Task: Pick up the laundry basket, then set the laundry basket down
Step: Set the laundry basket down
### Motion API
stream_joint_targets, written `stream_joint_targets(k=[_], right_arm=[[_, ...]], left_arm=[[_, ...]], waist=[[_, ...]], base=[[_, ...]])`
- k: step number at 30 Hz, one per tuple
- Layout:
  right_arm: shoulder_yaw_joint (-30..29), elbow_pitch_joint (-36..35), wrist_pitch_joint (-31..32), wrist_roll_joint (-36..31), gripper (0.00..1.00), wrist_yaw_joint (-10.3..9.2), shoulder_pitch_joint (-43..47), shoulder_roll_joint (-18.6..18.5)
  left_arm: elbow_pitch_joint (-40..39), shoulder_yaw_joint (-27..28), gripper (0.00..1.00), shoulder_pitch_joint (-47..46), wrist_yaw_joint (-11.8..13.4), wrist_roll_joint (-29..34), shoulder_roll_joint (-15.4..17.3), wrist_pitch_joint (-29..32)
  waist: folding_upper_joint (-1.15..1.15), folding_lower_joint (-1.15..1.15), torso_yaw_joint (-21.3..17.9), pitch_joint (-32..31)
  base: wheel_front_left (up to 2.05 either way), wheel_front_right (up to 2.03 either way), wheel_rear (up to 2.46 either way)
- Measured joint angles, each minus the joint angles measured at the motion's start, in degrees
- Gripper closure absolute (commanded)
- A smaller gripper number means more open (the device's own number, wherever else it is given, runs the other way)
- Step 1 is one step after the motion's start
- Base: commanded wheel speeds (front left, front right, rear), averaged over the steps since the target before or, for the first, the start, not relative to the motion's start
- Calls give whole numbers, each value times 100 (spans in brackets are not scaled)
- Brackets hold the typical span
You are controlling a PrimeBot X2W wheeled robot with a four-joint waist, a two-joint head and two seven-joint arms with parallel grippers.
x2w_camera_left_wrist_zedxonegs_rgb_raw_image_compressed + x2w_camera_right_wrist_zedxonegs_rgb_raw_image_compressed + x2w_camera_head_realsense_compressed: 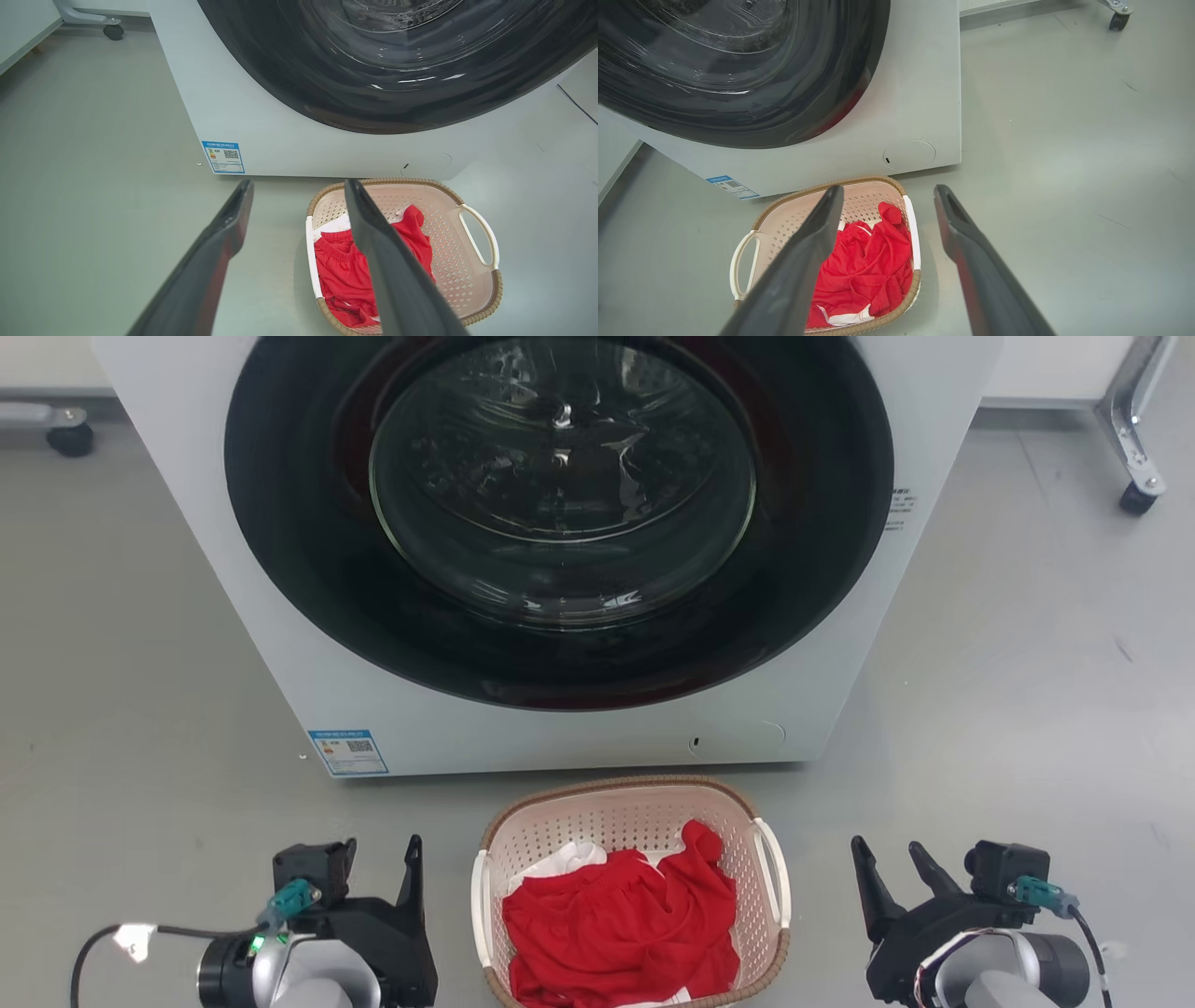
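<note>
Head view: laundry basket (607, 826) sits on the grey floor (1008, 709) at bottom centre, just in front of the washer (280, 653), with red clothes (616, 915) piled inside. Left gripper (383, 847) is at lower left and right gripper (885, 847) at lower right. They flank the basket, both apart from it, fingers pointing up-frame toward the washer. Both sets of jaws are spread wide with nothing between them. Both wrist views angle down at the floor, basket low in frame, partly behind one finger.
</note>
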Motion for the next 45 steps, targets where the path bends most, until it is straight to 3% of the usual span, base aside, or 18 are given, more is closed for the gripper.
stream_joint_targets(k=[24,45], right_arm=[[-272,-2611,-1,-854,0,-720,2014,-470],[-615,-4264,-2,-1247,0,-1020,3054,-677]], left_arm=[[-2694,460,0,2378,389,869,242,0],[-4177,1121,0,3388,439,1635,214,-1]], waist=[[0,1,34,-947],[0,1,73,-972]], base=[[0,0,0],[0,0,0]])
